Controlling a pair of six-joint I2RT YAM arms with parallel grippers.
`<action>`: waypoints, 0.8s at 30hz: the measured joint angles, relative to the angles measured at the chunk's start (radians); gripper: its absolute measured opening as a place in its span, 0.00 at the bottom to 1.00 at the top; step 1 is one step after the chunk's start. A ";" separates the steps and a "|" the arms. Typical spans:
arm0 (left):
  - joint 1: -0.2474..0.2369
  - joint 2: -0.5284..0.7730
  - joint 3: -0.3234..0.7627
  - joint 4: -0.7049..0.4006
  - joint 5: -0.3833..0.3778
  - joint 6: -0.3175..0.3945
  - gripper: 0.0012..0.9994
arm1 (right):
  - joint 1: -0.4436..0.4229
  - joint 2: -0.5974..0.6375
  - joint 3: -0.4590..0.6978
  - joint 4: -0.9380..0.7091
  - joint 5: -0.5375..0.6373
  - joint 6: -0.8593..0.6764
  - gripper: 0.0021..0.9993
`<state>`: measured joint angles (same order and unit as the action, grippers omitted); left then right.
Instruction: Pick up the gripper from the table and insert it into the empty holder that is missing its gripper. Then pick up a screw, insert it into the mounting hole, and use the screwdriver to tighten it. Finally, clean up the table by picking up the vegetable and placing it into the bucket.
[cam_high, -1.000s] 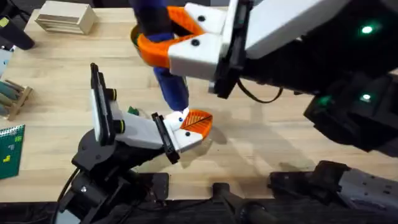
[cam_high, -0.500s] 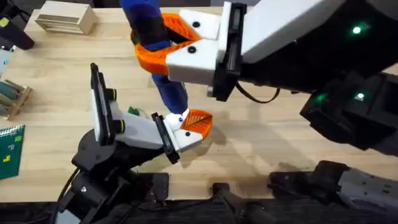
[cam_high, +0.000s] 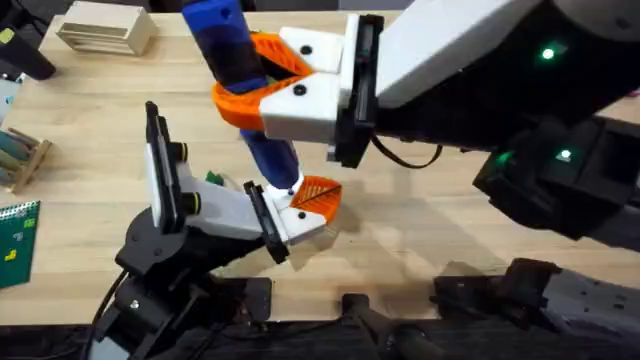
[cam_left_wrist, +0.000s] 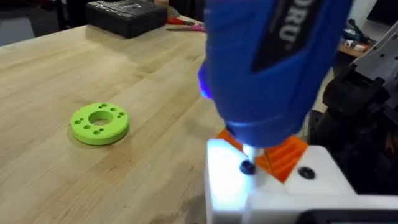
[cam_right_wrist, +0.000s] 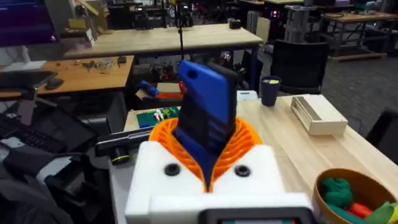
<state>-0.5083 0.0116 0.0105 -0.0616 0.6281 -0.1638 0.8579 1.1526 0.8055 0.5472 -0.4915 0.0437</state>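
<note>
My right gripper (cam_high: 245, 75) is shut on the blue handle of the screwdriver (cam_high: 225, 40), which leans down toward the table's front. Its thin shaft ends on a dark screw (cam_left_wrist: 247, 167) in the white holder (cam_left_wrist: 227, 183), lit by the tool's light. The orange ribbed gripper (cam_left_wrist: 283, 155) sits in that holder, at the tip of my left gripper (cam_high: 318, 197), whose fingers lie together. A small dark green vegetable (cam_high: 213, 178) lies on the table behind the left arm. The brown bucket (cam_right_wrist: 364, 180) holds green and red toy pieces.
A lime green disc with holes (cam_left_wrist: 99, 122) lies on the wood ahead of the left gripper. A wooden block (cam_high: 105, 25) sits at the back left, with a small wooden rack (cam_high: 20, 150) and a green board (cam_high: 15, 240) at the left edge.
The right gripper has shifted left and the screwdriver's handle top has swung further left, while its tip stays on the holder. The left arm has not moved.
</note>
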 joint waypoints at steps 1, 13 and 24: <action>0.000 0.000 0.000 0.000 0.000 0.000 0.00 | 0.001 0.000 0.000 0.000 0.000 0.000 0.03; 0.000 0.000 0.000 0.000 0.000 0.000 0.00 | 0.001 0.008 0.000 0.007 -0.001 -0.003 0.03; 0.000 0.000 0.000 -0.001 0.000 0.000 0.00 | 0.001 0.018 0.000 -0.001 -0.003 -0.003 0.03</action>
<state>-0.5083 0.0120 0.0105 -0.0622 0.6277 -0.1642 0.8593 1.1702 0.8055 0.5463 -0.4942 0.0406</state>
